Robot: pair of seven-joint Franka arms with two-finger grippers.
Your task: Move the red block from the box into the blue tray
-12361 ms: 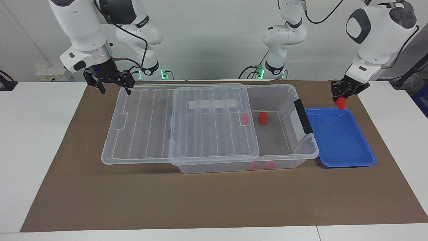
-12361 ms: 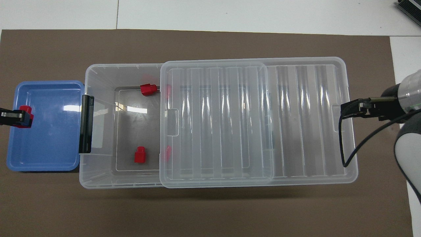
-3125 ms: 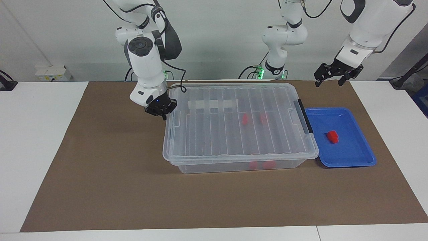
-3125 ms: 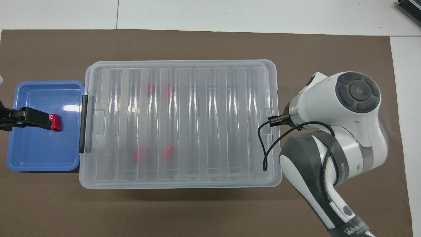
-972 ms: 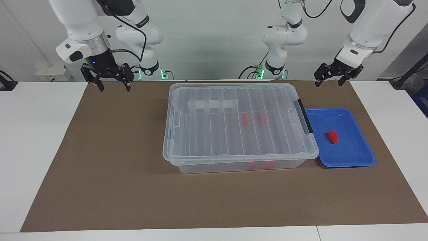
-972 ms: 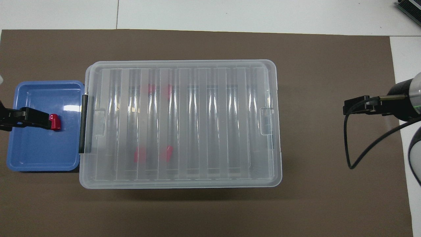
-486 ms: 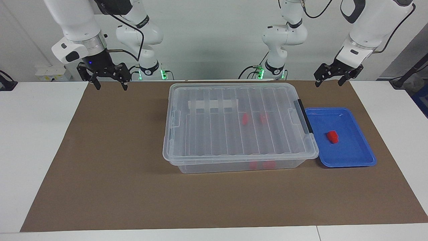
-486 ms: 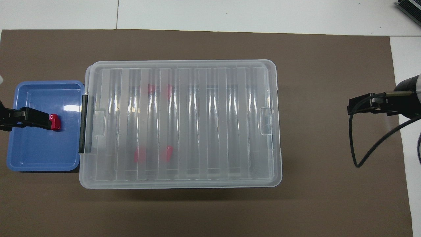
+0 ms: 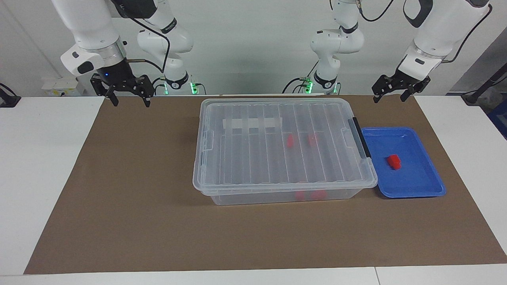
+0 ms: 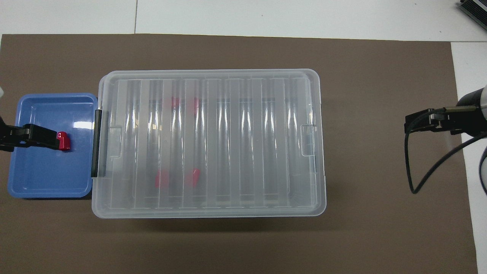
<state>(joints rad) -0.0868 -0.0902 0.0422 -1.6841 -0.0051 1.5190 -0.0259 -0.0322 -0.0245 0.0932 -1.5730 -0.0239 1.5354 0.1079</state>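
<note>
One red block (image 9: pixel 393 161) lies in the blue tray (image 9: pixel 420 186), also seen from overhead (image 10: pixel 63 140) in the tray (image 10: pixel 49 175). The clear box (image 9: pixel 257 196) stands beside the tray with its ribbed lid (image 9: pixel 257 158) fully on and its black handle (image 9: pixel 360 136) at the tray's end. More red blocks (image 9: pixel 290 140) show through the lid (image 10: pixel 161 179). My left gripper (image 9: pixel 390 97) is open and empty, raised over the tray (image 10: pixel 38 136). My right gripper (image 9: pixel 128 102) is open and empty, raised over the middle of the mat's edge at the right arm's end (image 10: pixel 418 123).
A brown mat (image 9: pixel 138 206) covers the table under the box and tray. White table (image 9: pixel 39 158) shows around it. A black cable (image 10: pixel 409 171) hangs from the right wrist.
The left gripper let the red block go into the tray and rose. The right gripper slid the lid shut, then drew back to the middle of the mat's edge on the right arm's side, where it has nearly stopped.
</note>
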